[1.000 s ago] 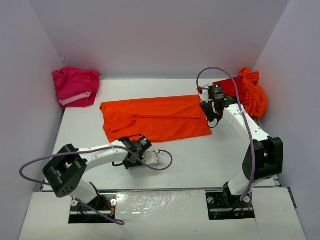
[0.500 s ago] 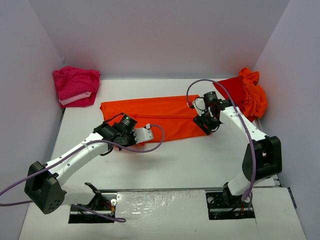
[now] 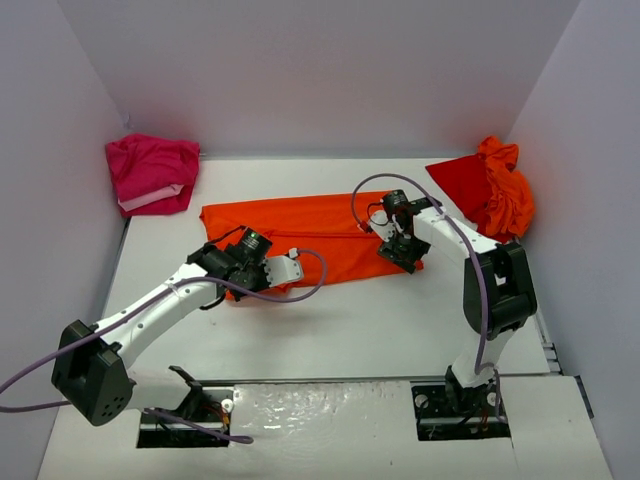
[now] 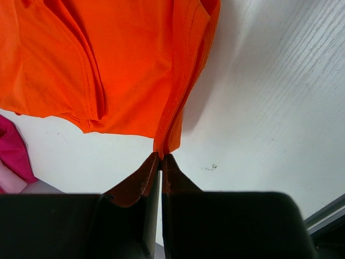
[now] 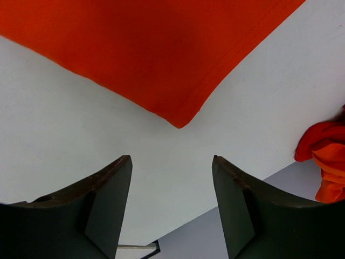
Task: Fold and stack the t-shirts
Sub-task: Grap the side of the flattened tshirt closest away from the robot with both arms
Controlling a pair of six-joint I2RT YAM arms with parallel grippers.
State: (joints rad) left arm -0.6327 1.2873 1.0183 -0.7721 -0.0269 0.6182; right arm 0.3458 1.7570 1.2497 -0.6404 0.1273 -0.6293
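Observation:
An orange t-shirt (image 3: 310, 240) lies spread flat across the middle of the white table (image 3: 400, 330). My left gripper (image 3: 238, 272) is at its near-left corner. In the left wrist view the gripper (image 4: 160, 156) is shut on that corner of the orange t-shirt (image 4: 124, 65), with the layered cloth edge pinched between the tips. My right gripper (image 3: 400, 252) hangs over the near-right corner. In the right wrist view it (image 5: 172, 162) is open and empty, and the shirt's corner (image 5: 178, 116) lies just ahead of the jaws, untouched.
A crumpled pink t-shirt (image 3: 150, 172) lies at the back left corner. A pile of orange and red shirts (image 3: 495, 185) lies at the back right against the wall, also showing in the right wrist view (image 5: 323, 156). Grey walls enclose three sides.
My left arm swung from just short of the shirt up to the shirt's near-left corner, where it has stayed, and shut on it. My right gripper moved left and nearer, over the near-right corner.

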